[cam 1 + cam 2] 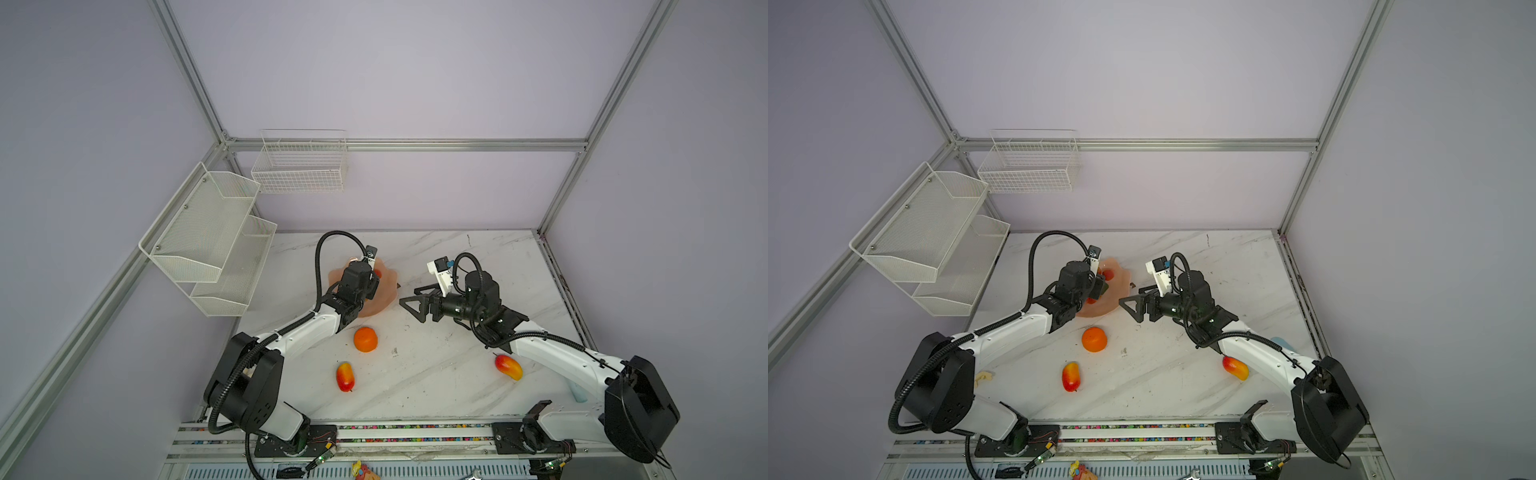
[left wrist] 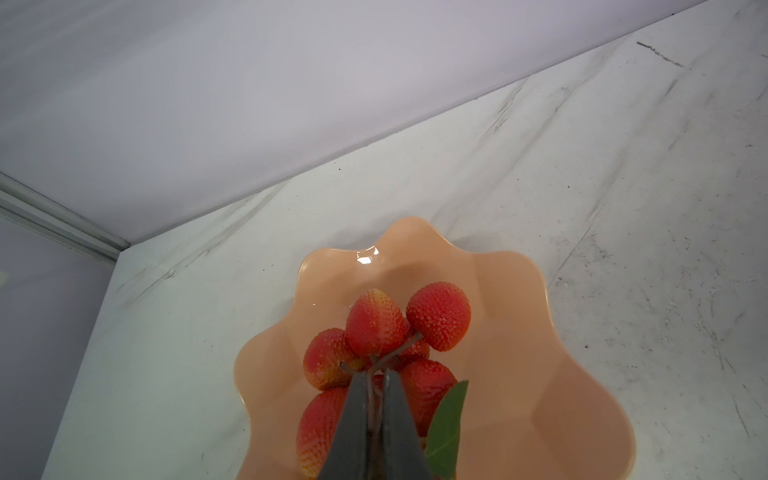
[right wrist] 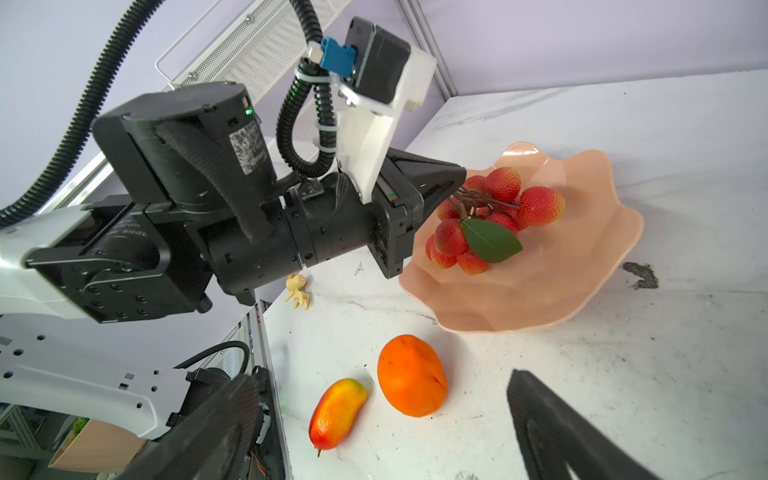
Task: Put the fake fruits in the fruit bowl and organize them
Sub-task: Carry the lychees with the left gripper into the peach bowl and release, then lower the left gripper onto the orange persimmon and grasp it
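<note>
I had my left gripper [image 2: 375,376] clamped on the stem of the red fruit bunch [image 2: 438,316], bunch was inside the fruit bowl [image 2: 561,374], my right gripper [image 1: 409,296] stood wide apart and empty beside the bowl, orange [image 1: 365,339], left mango [image 1: 345,376] and right mango [image 1: 508,366] lay loose on the tabletop [image 1: 436,395]

The two arms [image 1: 307,328] have white shells and matte black joints, looped with ribbed black cable conduit [image 1: 318,266]; the right gripper [image 1: 409,294] has black, triangular-frame fingers [image 1: 411,311].
</note>
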Controlling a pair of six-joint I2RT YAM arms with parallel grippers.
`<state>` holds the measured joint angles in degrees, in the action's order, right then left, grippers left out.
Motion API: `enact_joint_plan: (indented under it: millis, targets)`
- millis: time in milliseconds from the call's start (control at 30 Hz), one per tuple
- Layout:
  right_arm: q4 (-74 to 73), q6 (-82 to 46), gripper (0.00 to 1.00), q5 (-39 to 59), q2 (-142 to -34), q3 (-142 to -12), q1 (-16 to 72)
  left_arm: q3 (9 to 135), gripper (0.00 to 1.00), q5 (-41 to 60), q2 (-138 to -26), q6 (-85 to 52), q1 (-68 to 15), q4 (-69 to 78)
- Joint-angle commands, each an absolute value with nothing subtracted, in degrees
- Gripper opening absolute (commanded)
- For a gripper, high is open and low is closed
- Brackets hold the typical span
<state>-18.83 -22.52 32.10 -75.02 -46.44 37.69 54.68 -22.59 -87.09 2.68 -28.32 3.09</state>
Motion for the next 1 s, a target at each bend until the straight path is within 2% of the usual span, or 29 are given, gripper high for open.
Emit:
enact_joint_plan:
  millis: [0, 200, 267, 400, 633, 767, 967]
  targets:
    - [-20.4, -23.4, 0.97, 30.6, -73.1, -45.4, 38.1, 60.4, 0.00, -21.0, -87.9, 1.6, -27.7, 8.1]
    - [-19.4, -23.6, 0.97, 28.9, -71.3, -44.0, 38.1, 60.6, 0.02, -19.7, -89.8, -0.1, -27.7, 6.6]
    - [-18.9, -23.4, 0.97, 28.7, -71.1, -43.9, 38.1, 60.3, 0.09, -19.5, -89.8, -0.7, -27.6, 6.2]
    - [-17.9, -23.1, 0.97, 28.4, -71.0, -43.8, 38.1, 59.4, 0.32, -19.3, -88.3, -1.3, -27.6, 6.2]
    - [-17.6, -22.7, 0.97, 28.7, -71.1, -42.6, 38.1, 58.2, 0.62, -18.2, -83.3, -3.7, -27.6, 3.6]
    - [-16.9, -21.7, 0.97, 29.1, -70.8, -41.7, 38.1, 55.3, 0.71, -16.2, -75.5, -7.5, -27.7, 1.1]
    - [-14.5, -15.3, 0.97, 31.0, -73.0, -40.0, 38.4, 46.8, 0.75, -12.0, -62.1, -20.8, -27.8, -12.3]
